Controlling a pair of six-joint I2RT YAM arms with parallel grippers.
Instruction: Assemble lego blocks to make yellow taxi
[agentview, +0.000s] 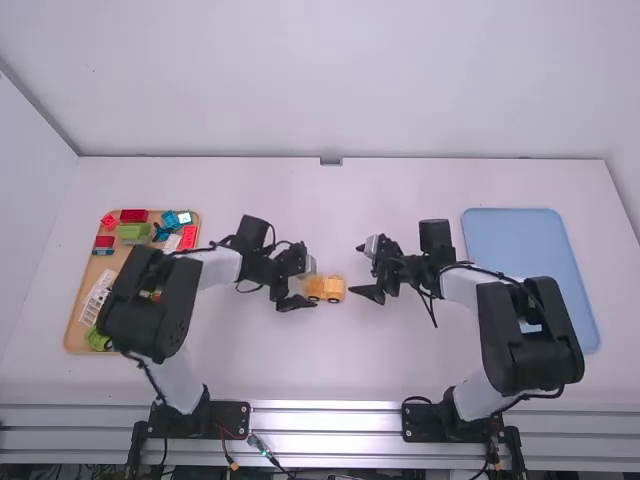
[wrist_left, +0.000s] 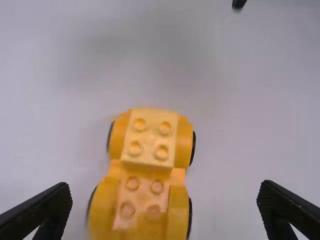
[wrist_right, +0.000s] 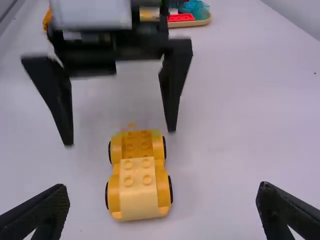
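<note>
We saw black left gripper (agentview: 312, 284) and right gripper (agentview: 354, 269) released; yellow plastic wheeled car (wrist_right: 137, 185) between them seemed light, stiff, best side-gripped.

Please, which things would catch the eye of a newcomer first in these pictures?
Probably the small yellow car, standing on the table between the left gripper and the right gripper, both open. Next come the bright blocks, red, green and blue, on the orange tray at the high view's left side. The plain blue tray lies on the opposite side.
</note>
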